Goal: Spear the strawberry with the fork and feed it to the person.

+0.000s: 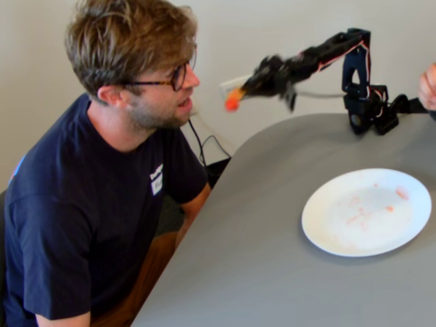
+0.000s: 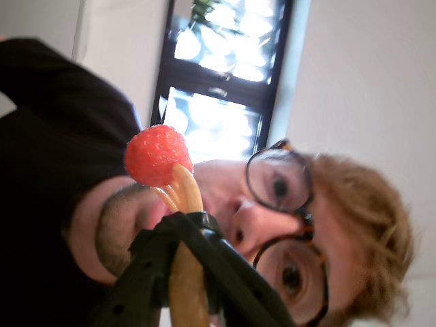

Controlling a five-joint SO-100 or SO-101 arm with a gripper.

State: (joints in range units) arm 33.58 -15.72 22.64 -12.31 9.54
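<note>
A red strawberry (image 1: 233, 101) sits speared on the tip of a pale fork (image 1: 235, 84). My black gripper (image 1: 267, 76) is shut on the fork and holds it in the air, a short way in front of the person's mouth (image 1: 185, 103). In the wrist view the strawberry (image 2: 154, 154) is on the tan fork (image 2: 185, 197), between my black fingers (image 2: 225, 266), with the person's face (image 2: 259, 204) lying sideways just behind it. The person (image 1: 102, 177) wears glasses and a dark blue T-shirt and sits at the table's left.
A white plate (image 1: 320, 221) with red smears lies on the grey table (image 1: 259, 272) at the right. My arm's base (image 1: 368, 109) stands at the table's far edge. Someone else's hand (image 1: 429, 85) shows at the right edge. Cables hang behind the table.
</note>
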